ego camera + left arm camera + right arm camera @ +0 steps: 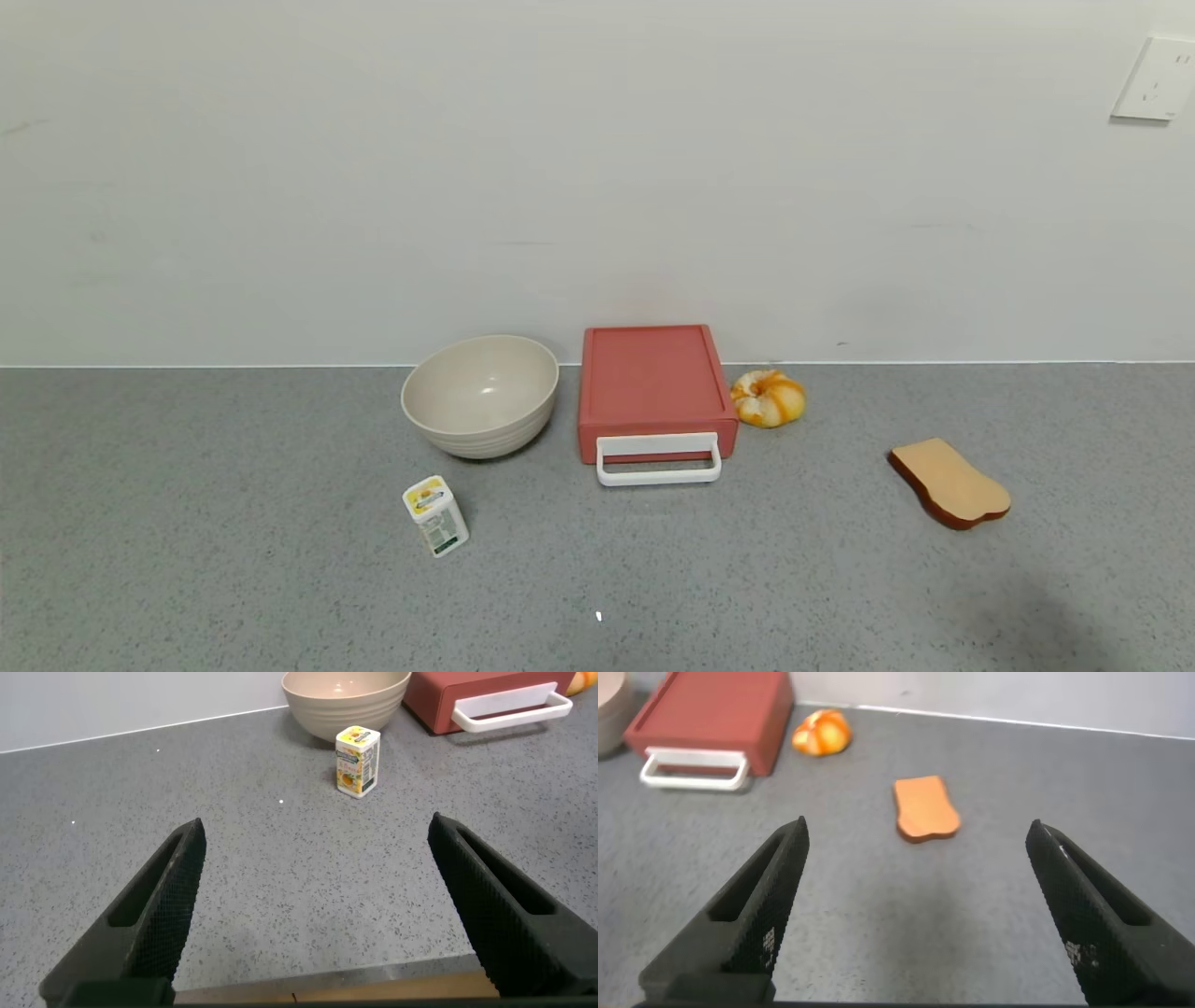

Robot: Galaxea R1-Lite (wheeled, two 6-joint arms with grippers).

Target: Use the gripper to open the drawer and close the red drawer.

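The salmon-red drawer (653,383) stands against the back wall at the middle of the grey counter, its tray in and its white loop handle (659,471) facing me. It also shows in the left wrist view (458,691) and in the right wrist view (715,719). Neither arm shows in the head view. My left gripper (318,831) is open and empty over the counter's near edge, short of a small carton. My right gripper (920,835) is open and empty over bare counter, short of a toast slice.
A beige bowl (481,392) stands left of the drawer. A small white-and-yellow carton (435,515) stands in front of the bowl. An orange pastry (767,398) lies right of the drawer. A toast slice (948,482) lies farther right. A wall socket (1156,78) is at upper right.
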